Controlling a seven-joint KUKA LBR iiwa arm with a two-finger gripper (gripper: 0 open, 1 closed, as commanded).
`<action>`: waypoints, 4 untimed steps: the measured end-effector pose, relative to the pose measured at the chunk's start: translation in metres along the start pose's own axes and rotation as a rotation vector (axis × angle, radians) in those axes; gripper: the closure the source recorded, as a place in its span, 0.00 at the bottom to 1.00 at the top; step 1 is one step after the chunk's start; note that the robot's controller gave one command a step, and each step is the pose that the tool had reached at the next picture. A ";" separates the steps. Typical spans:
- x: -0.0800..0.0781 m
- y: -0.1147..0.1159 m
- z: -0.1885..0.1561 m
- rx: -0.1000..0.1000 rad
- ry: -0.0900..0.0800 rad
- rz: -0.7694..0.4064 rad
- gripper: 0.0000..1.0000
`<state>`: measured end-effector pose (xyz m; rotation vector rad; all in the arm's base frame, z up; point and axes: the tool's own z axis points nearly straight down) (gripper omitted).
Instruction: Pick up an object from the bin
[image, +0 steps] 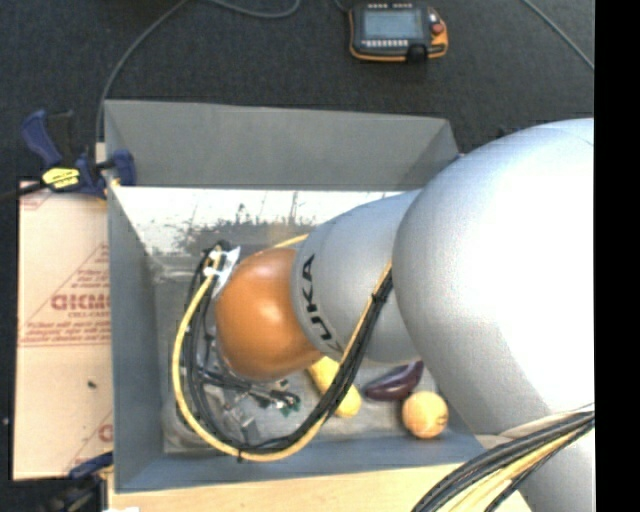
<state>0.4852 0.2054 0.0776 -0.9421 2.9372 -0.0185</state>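
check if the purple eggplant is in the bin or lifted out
In the bin: the purple eggplant lies on its floor by the front wall, beside a yellow-orange ball, partly under the arm.

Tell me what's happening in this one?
The robot arm reaches down into the grey bin from the right. Its hand is low over the lower-left part of the floor, among its own cables. Nothing can be seen held in it. To its right lie a yellow fruit, a purple eggplant and a round yellow-orange fruit, apart from the hand.
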 end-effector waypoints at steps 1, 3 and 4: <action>-0.003 0.002 -0.015 0.003 0.000 -0.002 1.00; -0.008 0.000 -0.053 0.005 -0.014 0.000 1.00; -0.008 -0.002 -0.075 0.005 -0.011 0.002 1.00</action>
